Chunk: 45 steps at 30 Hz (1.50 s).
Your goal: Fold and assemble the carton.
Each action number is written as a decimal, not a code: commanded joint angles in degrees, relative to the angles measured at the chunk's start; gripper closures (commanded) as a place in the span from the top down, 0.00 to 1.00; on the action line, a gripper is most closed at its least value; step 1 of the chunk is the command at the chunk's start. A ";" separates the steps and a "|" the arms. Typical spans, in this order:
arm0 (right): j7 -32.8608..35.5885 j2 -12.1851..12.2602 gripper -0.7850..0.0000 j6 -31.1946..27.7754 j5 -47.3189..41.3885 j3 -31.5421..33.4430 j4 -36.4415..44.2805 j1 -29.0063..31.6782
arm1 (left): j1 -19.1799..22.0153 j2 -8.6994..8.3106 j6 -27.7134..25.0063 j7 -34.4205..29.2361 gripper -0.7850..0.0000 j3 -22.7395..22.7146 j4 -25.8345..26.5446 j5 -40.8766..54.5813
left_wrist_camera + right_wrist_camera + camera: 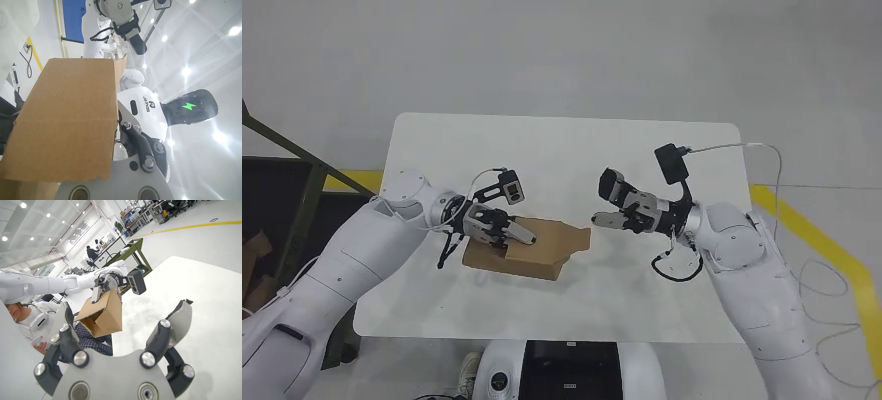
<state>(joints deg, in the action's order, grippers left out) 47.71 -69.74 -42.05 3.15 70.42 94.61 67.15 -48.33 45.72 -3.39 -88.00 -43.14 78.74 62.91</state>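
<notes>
at the left end effector [514,234], clamped on one wall panel, the carton [547,248] hangs tilted over the bench [642,290], opened into a loose tube with its end flaps not yet folded shut. the right end effector [602,203] stands spread just beside it, not touching. no writing shows on the cardboard.

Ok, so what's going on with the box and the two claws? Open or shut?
Box: partly opened up, end flaps loose, not yet closed.
Left claw: shut on a panel of the box.
Right claw: open, empty, apart from the box.
</notes>
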 commanded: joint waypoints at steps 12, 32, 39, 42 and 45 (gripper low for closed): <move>-4.73 0.34 1.00 -4.33 22.07 -1.40 7.07 -1.69 | 0.52 -0.36 -0.52 0.00 0.00 0.73 0.05 0.10; -10.09 1.40 1.00 -3.98 30.65 -3.48 8.16 0.45 | 0.96 -0.45 -1.31 0.00 0.00 0.78 0.10 -0.18; -13.85 1.67 1.00 -4.30 31.48 -3.82 8.21 1.98 | 0.96 -0.45 -1.31 0.00 0.00 0.78 0.10 -0.18; -15.76 1.68 1.00 -4.20 32.55 -4.30 8.11 2.39 | 0.96 -0.45 -1.31 0.00 0.00 0.78 0.10 -0.18; -17.30 1.63 1.00 -3.74 33.99 -5.15 8.04 2.61 | 0.96 -0.45 -1.31 0.00 0.00 0.78 0.10 -0.18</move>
<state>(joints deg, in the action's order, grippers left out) 30.89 -68.08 -45.96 36.67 65.56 102.69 69.72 -47.36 45.26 -4.71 -88.00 -42.35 78.84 62.73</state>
